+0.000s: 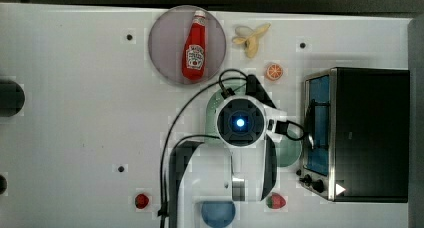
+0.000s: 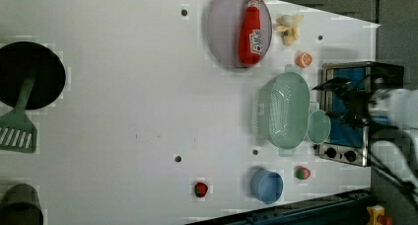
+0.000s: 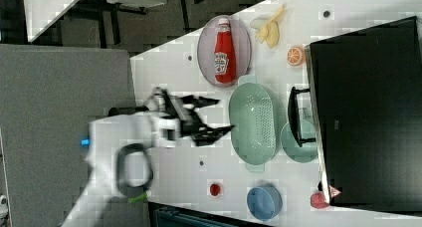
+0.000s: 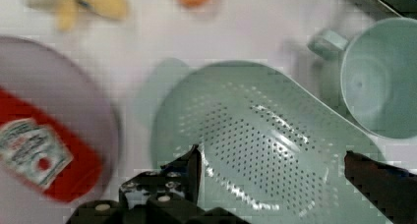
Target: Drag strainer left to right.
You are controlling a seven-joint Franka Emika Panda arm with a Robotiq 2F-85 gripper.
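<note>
Plainly, the pincer (image 4: pixel 268 177) hung wide open above the strainer (image 2: pixel 283 110) — which sat on the tabletop (image 2: pixel 123 96) between the ketchup plate (image 2: pixel 222 32) and the mint cup (image 2: pixel 319 127) — so the approach was in hand, and next came lowering to catch its rim.

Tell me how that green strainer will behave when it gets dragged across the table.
The strainer looks like thin, hole-riddled plastic, so it is probably light and should slide easily on the smooth white table. Its wide, low oval shape makes tipping unlikely. The mint cup sits close beside it, so a drag that way would likely shove the cup along.
</note>
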